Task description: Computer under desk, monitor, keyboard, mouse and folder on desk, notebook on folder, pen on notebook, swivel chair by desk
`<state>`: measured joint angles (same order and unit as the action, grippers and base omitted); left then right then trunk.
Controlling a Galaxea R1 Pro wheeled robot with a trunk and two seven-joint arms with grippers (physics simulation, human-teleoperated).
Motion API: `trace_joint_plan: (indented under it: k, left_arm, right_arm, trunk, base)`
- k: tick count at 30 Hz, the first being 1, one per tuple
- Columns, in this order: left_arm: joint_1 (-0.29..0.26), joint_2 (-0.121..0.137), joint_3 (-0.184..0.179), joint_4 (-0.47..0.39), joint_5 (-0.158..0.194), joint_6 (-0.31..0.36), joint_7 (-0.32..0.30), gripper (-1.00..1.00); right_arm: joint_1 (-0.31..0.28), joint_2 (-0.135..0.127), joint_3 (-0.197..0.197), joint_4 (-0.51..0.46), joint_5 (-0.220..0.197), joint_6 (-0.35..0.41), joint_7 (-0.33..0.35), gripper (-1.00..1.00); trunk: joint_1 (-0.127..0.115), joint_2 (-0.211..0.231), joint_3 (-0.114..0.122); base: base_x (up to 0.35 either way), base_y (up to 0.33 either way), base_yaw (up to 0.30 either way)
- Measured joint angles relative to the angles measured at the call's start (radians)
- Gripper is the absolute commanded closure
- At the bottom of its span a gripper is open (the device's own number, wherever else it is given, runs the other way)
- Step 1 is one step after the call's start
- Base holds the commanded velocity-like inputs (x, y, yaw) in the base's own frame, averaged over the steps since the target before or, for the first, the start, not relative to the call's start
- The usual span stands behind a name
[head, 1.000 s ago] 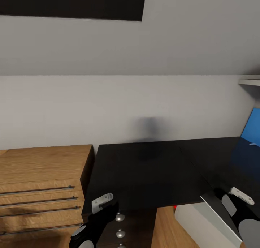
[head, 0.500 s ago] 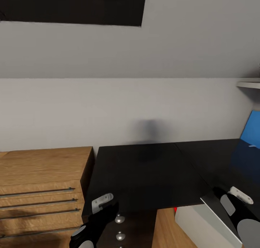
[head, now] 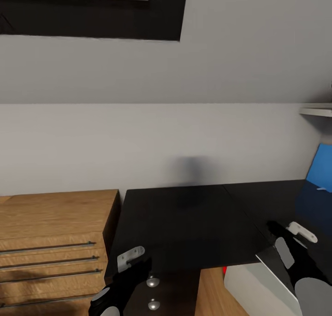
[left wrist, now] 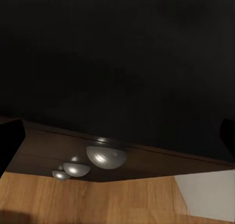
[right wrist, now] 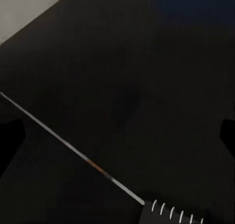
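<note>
Desk (head: 184,224) is lying straight ahead of me, its black top running left to right along the wall. I'm seeing a blue panel (head: 323,166) at its far right, maybe the monitor, can't tell. I'm holding the right gripper (head: 290,235) over the desk's right front, nearer that panel, fingers spread wide, gripping nothing. The left gripper (head: 131,260) is hanging by the front-left corner, spread too, empty, just beside the wooden dresser (head: 55,214).
</note>
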<state>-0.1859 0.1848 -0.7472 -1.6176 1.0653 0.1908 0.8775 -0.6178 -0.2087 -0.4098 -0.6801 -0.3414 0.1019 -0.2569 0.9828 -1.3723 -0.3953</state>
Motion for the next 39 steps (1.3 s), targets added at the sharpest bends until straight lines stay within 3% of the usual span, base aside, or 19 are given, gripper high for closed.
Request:
trace_joint_plan:
  k: [1, 4, 7, 11, 21, 25, 30, 39]
  left_arm:
    - [0.000, -0.001, 0.000, 0.000, 0.000, 0.000, 0.000, -1.00]
    - [0.000, 0.000, 0.000, 0.000, 0.000, 0.000, 0.000, -1.00]
    - [0.000, 0.000, 0.000, 0.001, 0.000, 0.000, 0.000, -1.00]
    - [0.000, 0.000, 0.000, 0.001, 0.000, 0.001, 0.000, -1.00]
    - [0.000, -0.002, 0.000, 0.001, 0.000, 0.004, 0.000, -1.00]
    - [0.000, -0.002, 0.000, 0.000, 0.000, 0.004, 0.000, -1.00]
    - [0.000, -0.001, 0.000, 0.001, 0.000, 0.002, 0.000, -1.00]
    - [0.000, -0.001, 0.000, 0.001, 0.000, 0.001, 0.001, -1.00]
  right_arm:
    - [0.093, 0.055, 0.000, -0.196, 0.010, 0.055, -0.017, -1.00]
    - [0.236, 0.129, 0.000, -0.474, 0.017, 0.139, -0.050, -1.00]
    - [0.323, 0.188, 0.000, -0.650, 0.023, 0.205, -0.062, -1.00]
    - [0.392, 0.235, 0.002, -0.774, 0.024, 0.270, -0.067, -1.00]
    - [0.418, 0.259, 0.022, -0.816, 0.020, 0.297, -0.063, -1.00]
    - [0.418, 0.260, 0.040, -0.812, 0.021, 0.293, -0.063, -1.00]
    - [0.418, 0.260, 0.094, -0.789, 0.024, 0.286, -0.064, -1.00]
    - [0.418, 0.260, 0.105, -0.782, 0.025, 0.283, -0.066, -1.00]
  trunk:
    - [0.000, 0.000, 0.001]
    - [0.000, 0.000, 0.003]
    - [0.000, 0.000, 0.004]
    - [0.000, 0.000, 0.004]
    - [0.000, 0.000, 0.005]
    - [0.001, 0.000, 0.005]
    - [0.001, 0.000, 0.005]
    - [0.001, 0.000, 0.005]
  base:
    - [0.000, 0.000, 0.000]
    - [0.000, 0.000, 0.000]
    - [0.000, 0.000, 0.000]
    - [0.000, 0.000, 0.000]
    - [-0.049, 0.000, 0.000]
    - [-0.286, 0.000, 0.000]
    - [-0.334, 0.000, 0.000]
    - [-0.336, 0.000, 0.000]
